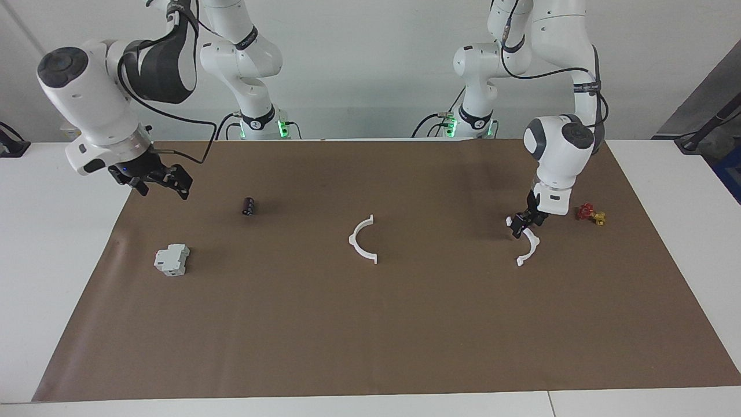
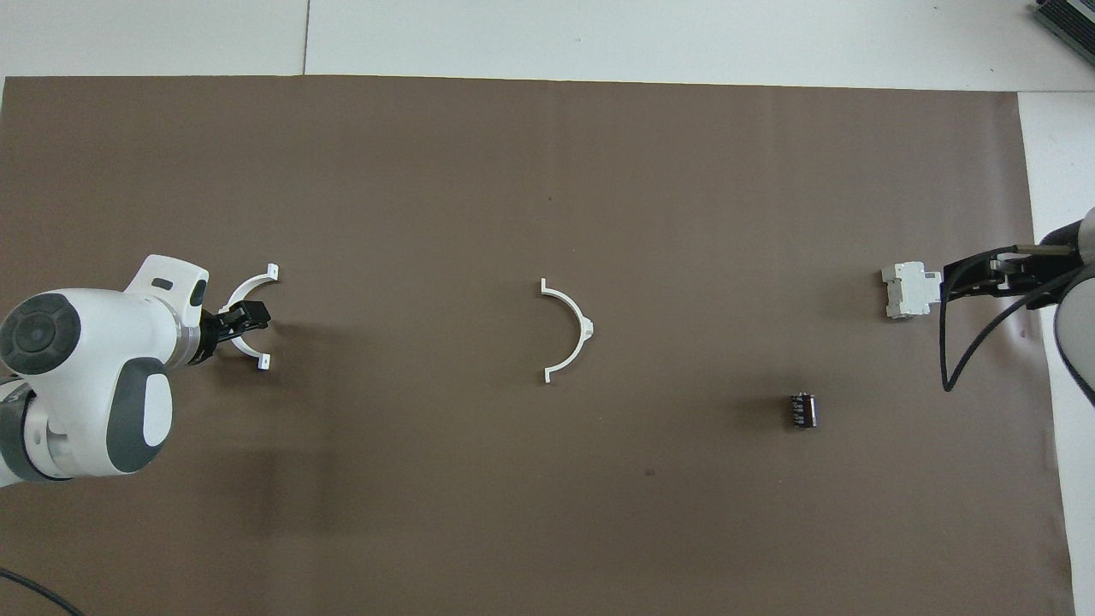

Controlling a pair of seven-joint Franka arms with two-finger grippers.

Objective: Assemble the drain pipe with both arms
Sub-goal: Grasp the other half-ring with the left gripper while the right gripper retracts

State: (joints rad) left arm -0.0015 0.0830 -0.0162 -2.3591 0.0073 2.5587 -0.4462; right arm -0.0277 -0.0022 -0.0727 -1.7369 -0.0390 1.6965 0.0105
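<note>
Plastic half-rings look light, stiff and slippery, best pinched mid-arc: left claw point(image 1: 524, 225) closing around one arc point(image 1: 525, 243), second arc point(image 1: 363, 240) mid-bench, right claw point(image 1: 156, 180) spread empty near the bench's edge.

this is looking like a robotics lab: two white jointed arms point(image 1: 556, 150) are standing bolted at a white table point(image 1: 58, 243) covered by a brown mat point(image 1: 370, 324), black cables are trailing, green lights are glowing at their bases, and a bare pale wall is backing them.
</note>
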